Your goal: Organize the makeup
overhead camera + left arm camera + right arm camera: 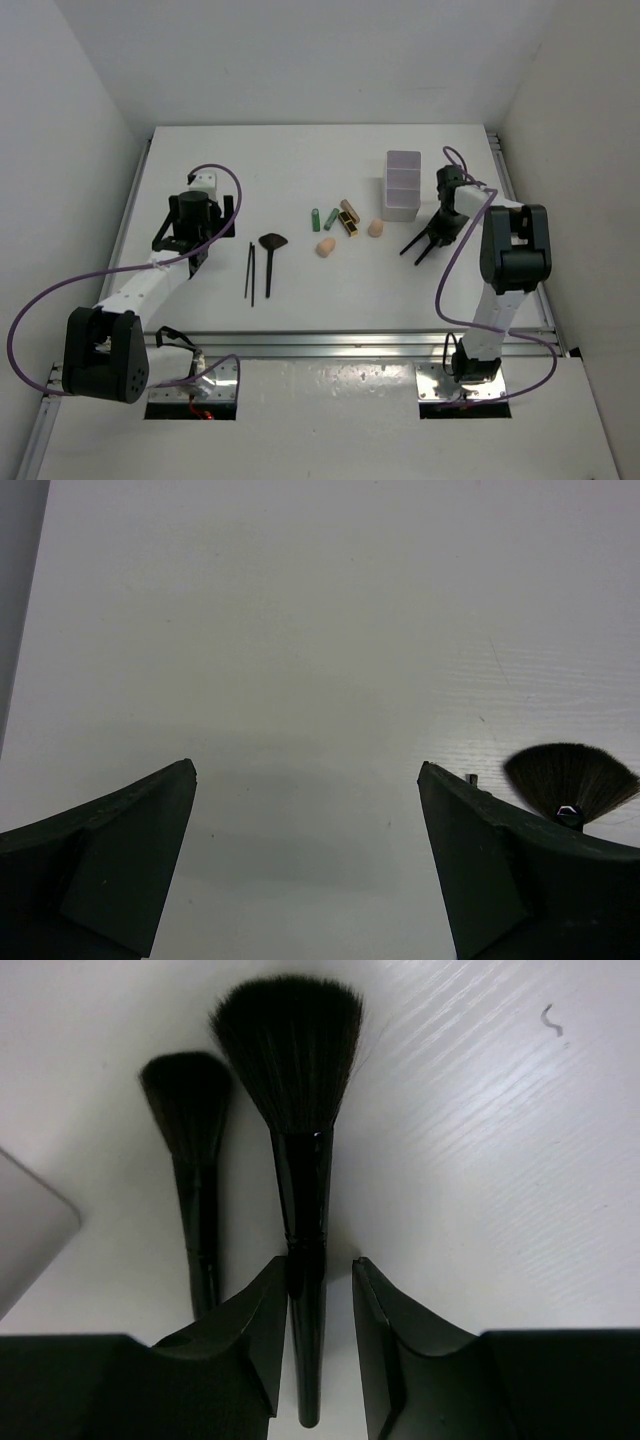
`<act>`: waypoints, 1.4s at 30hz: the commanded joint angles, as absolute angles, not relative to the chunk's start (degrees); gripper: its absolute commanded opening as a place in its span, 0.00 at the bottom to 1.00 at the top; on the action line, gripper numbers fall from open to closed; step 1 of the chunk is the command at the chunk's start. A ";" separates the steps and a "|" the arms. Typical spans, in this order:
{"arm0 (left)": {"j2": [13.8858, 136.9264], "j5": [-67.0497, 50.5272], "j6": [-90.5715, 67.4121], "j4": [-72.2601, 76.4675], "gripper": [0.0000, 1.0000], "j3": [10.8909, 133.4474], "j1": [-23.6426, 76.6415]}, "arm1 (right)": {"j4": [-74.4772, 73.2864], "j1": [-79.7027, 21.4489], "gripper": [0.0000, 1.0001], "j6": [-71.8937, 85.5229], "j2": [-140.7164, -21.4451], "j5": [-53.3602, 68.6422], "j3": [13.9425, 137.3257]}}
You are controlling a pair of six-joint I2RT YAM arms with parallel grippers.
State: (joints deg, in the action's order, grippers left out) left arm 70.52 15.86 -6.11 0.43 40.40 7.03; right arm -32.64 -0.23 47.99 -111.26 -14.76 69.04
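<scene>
Step in hand, we judge: right gripper (320,1265) taking the big brush (290,1050) near the white box (403,185), which stands just far-left of it. Claw narrowed round the handle. The handle touches one finger with a gap at the other, so we can't tell if it's pinched.

To do it well: centre the handle, close firmly, lift straight, and stay off the smaller dark shape (190,1100) beside it.

Left gripper (307,765) is spread wide, holding nothing, left of the fan brush (272,241). Mid-table lie sponges (326,247), tubes (331,217) and sticks (250,270).

The smaller shape is a second brush. The top view is too small to split fingers from brush.
</scene>
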 commanded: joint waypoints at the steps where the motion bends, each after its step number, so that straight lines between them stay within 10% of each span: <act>1: 70.84 15.56 -6.68 1.14 1.00 40.96 6.42 | -34.71 2.55 0.34 45.01 -112.94 -15.38 70.05; 6: 70.84 15.56 -6.68 1.14 1.00 40.96 6.42 | -32.87 4.21 0.34 42.45 -114.43 -11.44 70.49; 12: 70.84 16.78 -6.68 0.62 1.00 40.96 6.42 | -32.34 5.54 0.00 40.96 -113.04 -10.36 67.95; 24: 69.70 8.79 -3.96 3.07 1.00 39.82 7.03 | -17.86 0.44 0.00 18.56 -93.81 -21.08 67.32; 28: 69.70 8.26 -3.34 4.39 1.00 39.81 7.56 | 8.78 -8.07 0.00 3.36 -90.79 -25.05 65.05; 42: 70.22 9.40 -2.29 5.01 1.00 39.29 8.09 | 51.15 -14.50 0.00 -8.80 -111.61 -13.89 74.18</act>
State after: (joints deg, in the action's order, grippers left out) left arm 70.50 8.91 -2.79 3.14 39.86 7.57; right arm 40.71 -14.02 -7.84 -110.98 -16.40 70.74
